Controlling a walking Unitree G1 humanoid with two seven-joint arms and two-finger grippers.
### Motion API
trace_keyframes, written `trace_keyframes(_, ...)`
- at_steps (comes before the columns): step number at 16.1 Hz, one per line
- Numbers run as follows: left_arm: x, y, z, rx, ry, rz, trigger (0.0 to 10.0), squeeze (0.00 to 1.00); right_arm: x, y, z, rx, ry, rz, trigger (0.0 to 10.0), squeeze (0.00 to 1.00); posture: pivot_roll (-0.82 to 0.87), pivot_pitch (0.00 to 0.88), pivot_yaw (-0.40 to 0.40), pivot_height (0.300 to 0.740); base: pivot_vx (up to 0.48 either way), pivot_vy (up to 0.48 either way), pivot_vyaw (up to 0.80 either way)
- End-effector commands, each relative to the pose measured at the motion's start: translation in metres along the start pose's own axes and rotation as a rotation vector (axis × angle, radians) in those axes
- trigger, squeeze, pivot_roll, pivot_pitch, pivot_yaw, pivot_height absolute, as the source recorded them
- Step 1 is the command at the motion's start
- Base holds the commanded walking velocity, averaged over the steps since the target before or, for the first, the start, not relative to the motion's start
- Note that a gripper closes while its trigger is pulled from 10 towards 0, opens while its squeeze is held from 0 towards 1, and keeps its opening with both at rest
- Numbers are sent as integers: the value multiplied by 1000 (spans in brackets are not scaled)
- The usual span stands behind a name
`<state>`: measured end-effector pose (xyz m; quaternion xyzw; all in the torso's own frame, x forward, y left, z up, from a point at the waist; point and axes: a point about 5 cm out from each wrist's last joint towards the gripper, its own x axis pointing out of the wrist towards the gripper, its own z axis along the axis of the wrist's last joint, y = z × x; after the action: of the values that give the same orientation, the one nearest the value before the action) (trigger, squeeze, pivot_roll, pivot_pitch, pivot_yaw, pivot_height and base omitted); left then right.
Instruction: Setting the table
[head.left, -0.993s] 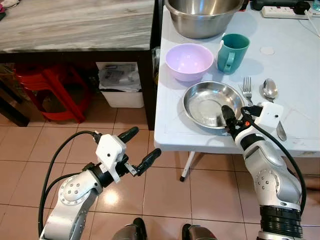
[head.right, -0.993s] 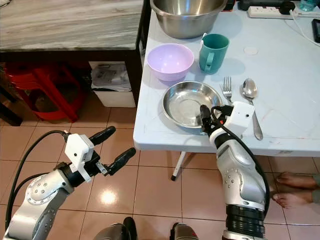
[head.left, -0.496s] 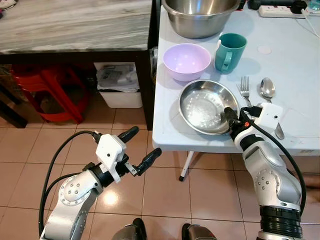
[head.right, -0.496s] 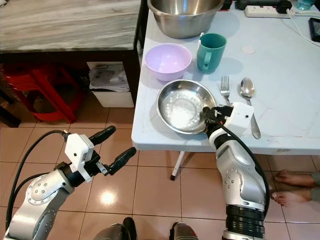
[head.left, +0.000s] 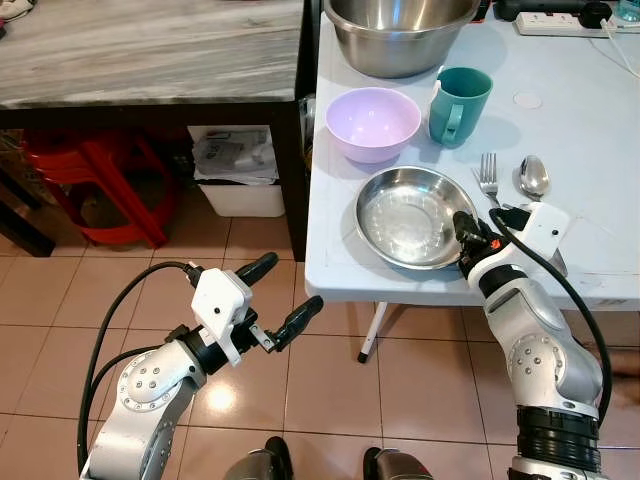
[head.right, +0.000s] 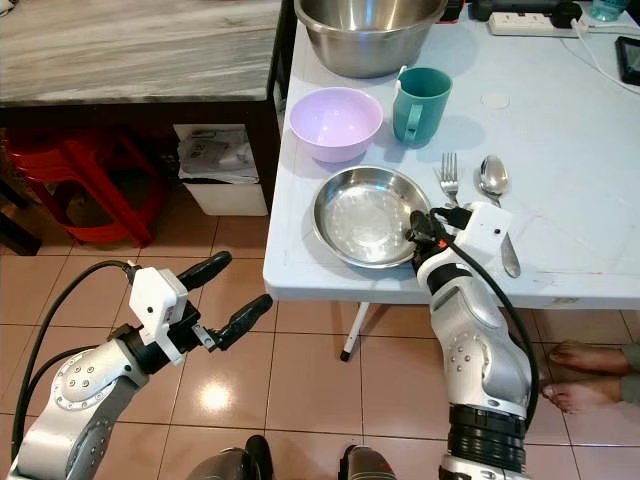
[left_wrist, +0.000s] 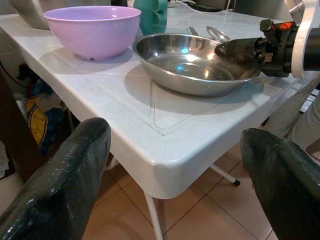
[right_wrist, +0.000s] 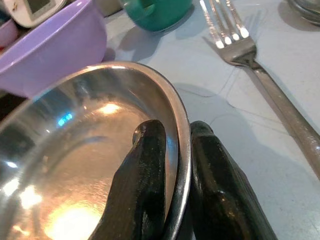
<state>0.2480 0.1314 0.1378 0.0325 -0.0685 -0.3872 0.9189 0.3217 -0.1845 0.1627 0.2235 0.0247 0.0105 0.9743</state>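
Nearest the robot, the left claw (head.left: 268, 298) hangs over the tiled floor (head.left: 330, 380), off the near corner of the white surface (head.left: 590, 130), its two black fingers spread wide apart and holding nothing.

On the surface's near edge lies the steel plate (head.left: 415, 215), a shallow round dish with a bright, mirror-like inside and a rolled rim. The right claw (head.left: 470, 238) has it by the rim at the side nearest the robot's right arm. The right wrist view shows the grip closely: one finger (right_wrist: 142, 185) lies inside the dish, the other (right_wrist: 220, 195) outside against the surface, and the rim runs pinched between them. The left wrist view gives the side-on look instead, with the plate (left_wrist: 195, 62) low on the surface and the right claw (left_wrist: 245, 50) gripping its right-hand rim.

Just to the right of the plate lies a fork (head.left: 491, 175), tines pointing away, and beside that a spoon (head.left: 533, 178); the right wrist sits over their handles. Behind the plate stands a lilac bowl (head.left: 373, 122), with a teal mug (head.left: 459, 104) to its right, both close to the plate but apart from it. Farther back sits a large steel mixing bowl (head.left: 402, 35), and at the far right edge a white power strip (head.left: 560, 20). Left of the surface, a red stool (head.left: 95, 185) stands under a marble-topped counter (head.left: 150, 45).
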Motion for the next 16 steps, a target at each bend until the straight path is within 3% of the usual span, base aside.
trace_keyframes(1,-3,-1,-2,4,8,-13,10000,0,-5,-15,-26,43,124,-83,0,0,-142,243,57,740,0,0,0)
trace_keyframes(5,-1,1,-2,-2,-8,17,10000,0,-6,-13,-25,64,126,-99,0,0,-141,233,50,740,0,0,0)
trace_keyframes(7,0,3,-2,-20,-21,52,10000,0,-8,-6,-21,20,103,-80,0,0,-138,217,39,740,0,0,0)
trace_keyframes(8,0,4,-2,-23,-24,64,10000,0,-9,-4,-20,-5,93,-71,5529,0,-137,210,36,740,0,0,0)
trace_keyframes(9,-1,14,-2,-36,-27,142,10000,0,-13,4,-17,-98,71,-33,10000,0,-136,204,33,740,0,0,0)
trace_keyframes(12,-1,37,-4,-65,-26,331,10000,0,-18,17,-14,-205,17,6,10000,0,-143,188,28,740,0,0,0)
trace_keyframes(13,-1,38,-3,-67,-29,346,10000,0,-18,18,-13,-213,10,9,10000,0,-143,188,28,740,0,0,0)
trace_keyframes(14,-1,46,-4,-68,-31,422,10000,0,-18,19,-10,-262,-9,-2,10000,0,-147,184,26,740,0,0,0)
trace_keyframes(15,0,51,-6,-106,-44,495,10000,0,-17,20,-3,-383,-73,-26,10000,0,-148,181,27,740,0,0,0)
trace_keyframes(16,1,53,-8,-119,-45,531,10000,0,-16,22,-2,-379,-90,-26,10000,0,-147,175,27,740,0,0,0)
